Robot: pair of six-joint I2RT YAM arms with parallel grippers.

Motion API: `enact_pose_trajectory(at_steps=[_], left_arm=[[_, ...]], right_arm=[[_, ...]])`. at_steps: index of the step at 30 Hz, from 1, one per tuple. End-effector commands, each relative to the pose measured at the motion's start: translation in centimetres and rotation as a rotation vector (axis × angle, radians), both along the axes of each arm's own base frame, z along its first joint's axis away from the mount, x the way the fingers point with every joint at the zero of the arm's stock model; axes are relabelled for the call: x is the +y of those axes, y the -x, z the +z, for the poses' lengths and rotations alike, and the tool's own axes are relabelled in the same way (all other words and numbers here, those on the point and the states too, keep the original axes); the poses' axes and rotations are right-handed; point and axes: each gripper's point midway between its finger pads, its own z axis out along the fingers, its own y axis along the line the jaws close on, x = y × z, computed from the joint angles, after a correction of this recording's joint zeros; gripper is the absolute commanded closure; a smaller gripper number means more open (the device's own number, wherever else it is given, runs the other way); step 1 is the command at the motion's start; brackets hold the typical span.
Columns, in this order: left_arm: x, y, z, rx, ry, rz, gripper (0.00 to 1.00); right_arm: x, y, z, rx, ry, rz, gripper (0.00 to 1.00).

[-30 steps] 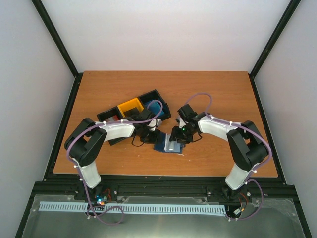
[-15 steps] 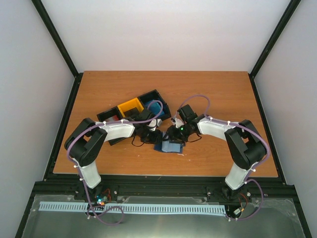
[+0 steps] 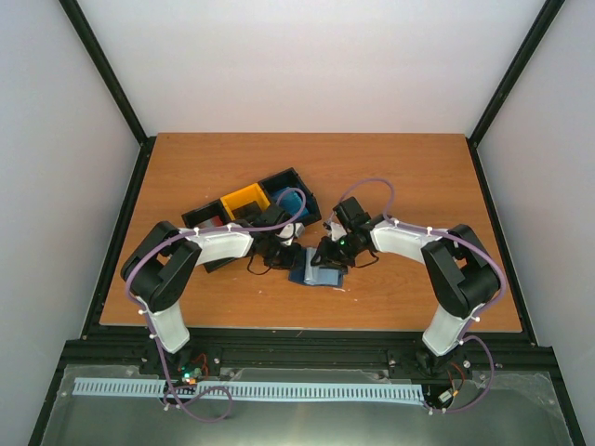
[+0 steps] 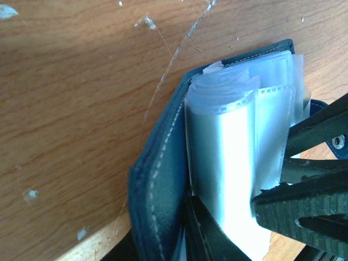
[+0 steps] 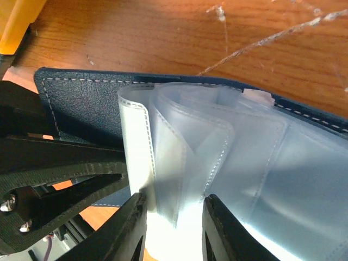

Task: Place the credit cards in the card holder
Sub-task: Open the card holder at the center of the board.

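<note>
The card holder (image 3: 316,270) lies open on the table between my two arms, a navy wallet with clear plastic sleeves. My left gripper (image 3: 291,256) is shut on its navy cover (image 4: 163,179), which stands on edge in the left wrist view. There the sleeves (image 4: 234,141) fan out to the right. My right gripper (image 5: 174,225) straddles a loose bunch of the sleeves (image 5: 185,152). Both its fingers (image 5: 128,228) touch plastic, but a wide gap remains. A patch of red, likely the credit cards (image 3: 207,223), shows in the bin's left section.
A three-section bin (image 3: 249,200), black with a yellow middle, stands behind the left gripper. Its right section holds a bright blue bundle (image 3: 290,200). The bin's yellow corner (image 5: 15,22) shows in the right wrist view. Black frame rails border the table.
My right gripper has shifted slightly left onto the card holder, and its jaws have narrowed round the sleeves. The left gripper has kept its hold and place.
</note>
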Motion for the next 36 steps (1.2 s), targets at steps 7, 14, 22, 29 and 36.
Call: enact_pose_trajectory(at_steps=[7, 14, 22, 29, 36], left_arm=[[-0.3, -0.1, 0.2, -0.003, -0.003, 0.004, 0.87], [-0.4, -0.1, 0.3, -0.005, -0.002, 0.002, 0.87], [-0.4, -0.1, 0.2, -0.004, -0.001, -0.001, 0.87], [-0.4, -0.1, 0.2, -0.004, 0.001, -0.002, 0.87], [-0.4, 0.0, 0.5, -0.011, 0.006, -0.006, 0.87]], right_arm=[[1.4, -0.3, 2.2, -0.054, -0.104, 0.015, 0.62], [1.3, -0.3, 2.6, -0.071, -0.119, 0.012, 0.69], [1.2, -0.1, 2.5, -0.077, -0.122, 0.007, 0.76], [0.9, -0.2, 2.0, -0.072, -0.098, -0.002, 0.8], [1.1, -0.3, 1.1, -0.052, -0.073, 0.009, 0.74]])
